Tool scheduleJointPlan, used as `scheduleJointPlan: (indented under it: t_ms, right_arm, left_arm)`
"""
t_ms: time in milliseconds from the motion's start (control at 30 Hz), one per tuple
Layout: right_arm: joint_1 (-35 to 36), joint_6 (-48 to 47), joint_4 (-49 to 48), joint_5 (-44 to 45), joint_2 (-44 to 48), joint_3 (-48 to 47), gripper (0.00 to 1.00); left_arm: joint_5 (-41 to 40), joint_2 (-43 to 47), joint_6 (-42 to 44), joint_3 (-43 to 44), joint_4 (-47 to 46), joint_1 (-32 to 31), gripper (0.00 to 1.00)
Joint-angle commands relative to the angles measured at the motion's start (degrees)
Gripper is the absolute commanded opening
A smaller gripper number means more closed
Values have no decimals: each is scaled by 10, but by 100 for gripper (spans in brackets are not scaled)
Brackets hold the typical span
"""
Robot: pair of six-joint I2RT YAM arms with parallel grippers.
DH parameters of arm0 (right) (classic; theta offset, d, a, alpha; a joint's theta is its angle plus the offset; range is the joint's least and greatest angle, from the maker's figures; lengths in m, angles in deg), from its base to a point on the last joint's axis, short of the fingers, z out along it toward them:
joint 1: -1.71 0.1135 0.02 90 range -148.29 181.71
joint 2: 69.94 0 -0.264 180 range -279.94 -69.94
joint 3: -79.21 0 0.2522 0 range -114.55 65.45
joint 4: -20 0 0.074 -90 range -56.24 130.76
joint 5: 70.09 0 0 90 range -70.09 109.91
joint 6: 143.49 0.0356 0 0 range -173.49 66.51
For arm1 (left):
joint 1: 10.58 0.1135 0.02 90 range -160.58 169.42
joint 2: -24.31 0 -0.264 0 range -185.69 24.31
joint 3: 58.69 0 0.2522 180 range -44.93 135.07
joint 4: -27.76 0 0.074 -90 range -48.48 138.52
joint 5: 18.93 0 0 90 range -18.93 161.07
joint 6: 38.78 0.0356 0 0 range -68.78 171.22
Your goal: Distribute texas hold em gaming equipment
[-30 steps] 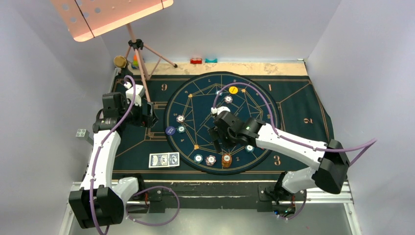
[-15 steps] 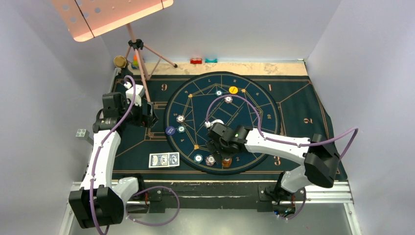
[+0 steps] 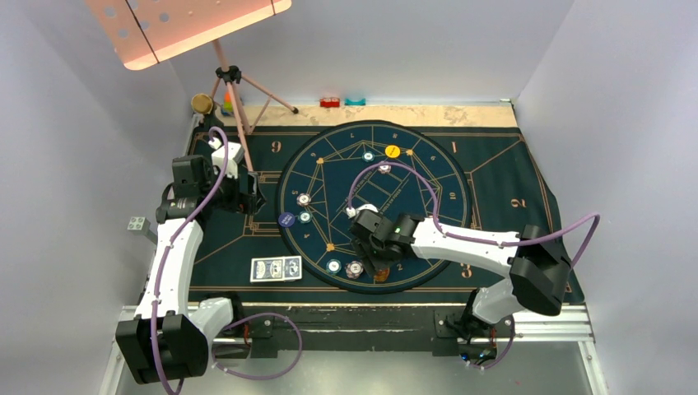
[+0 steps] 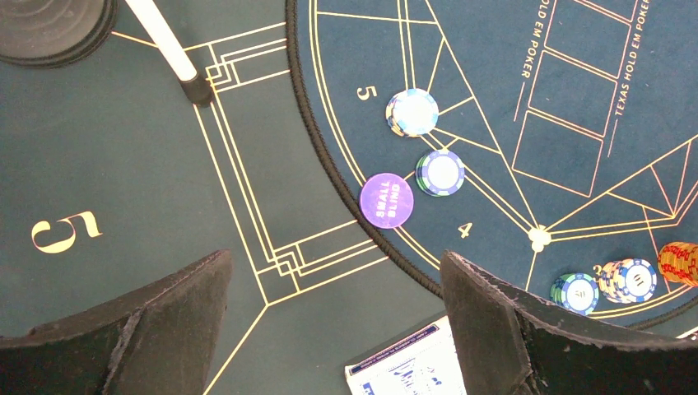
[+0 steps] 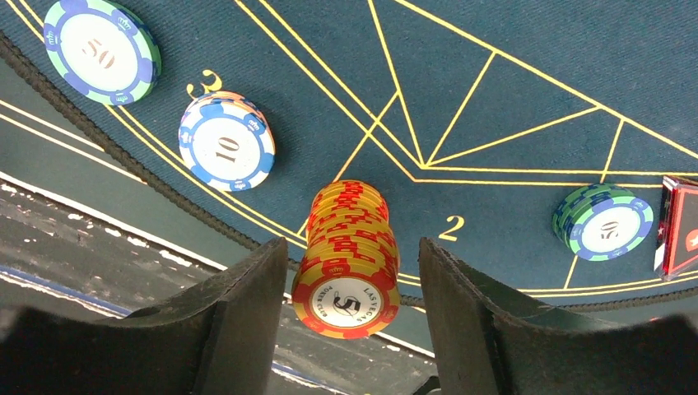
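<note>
My right gripper [image 5: 352,276] is open, one jaw on each side of a tall orange chip stack [image 5: 350,255] by the number 2 at the round mat's near edge [image 3: 381,275]. No jaw touches the stack. A white "10" stack [image 5: 226,141], a teal "50" chip [image 5: 101,51], another teal stack [image 5: 603,222] and a red card box lie nearby. My left gripper [image 4: 335,263] is open and empty above the mat's left side [image 3: 247,193]. Blue-backed cards [image 4: 411,366] lie below it [image 3: 276,268]. A purple small-blind disc [image 4: 386,200] and two chip stacks [image 4: 411,111] [image 4: 440,172] sit at the round mat's left. A yellow disc [image 3: 393,151] lies far.
A pink music stand's tripod [image 3: 234,90] stands at the back left, one foot [image 4: 196,89] on the mat. Small red [image 3: 330,102] and teal [image 3: 355,101] blocks sit at the back edge. The table's near edge [image 5: 99,239] runs just past the orange stack.
My right gripper has moved from the middle of the round mat toward the near edge and now straddles the orange stack. The left arm has not moved.
</note>
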Motion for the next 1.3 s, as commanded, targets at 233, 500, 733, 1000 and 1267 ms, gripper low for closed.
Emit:
scheduleJointPlan:
  t_ms: [233,500,733,1000,1267]
  right_arm:
    - [6,3,5,-11,3,-1,56]
    - [9,4,12,-9,7,-1,59]
    - [9,3,14,-10,7,0,52]
    - [9,3,17,-5,10,0,27]
    - [9,-11,69,7,17,-71,2]
  left_arm:
    - [8,5,11,-3,-12,5,100]
    - [9,6,11,-3,-11,4,100]
    - [9,7,11,-3,-11,5,100]
    - [9,8,11,-4,-11,4,100]
    - [9,8,12,-3,-12,5,100]
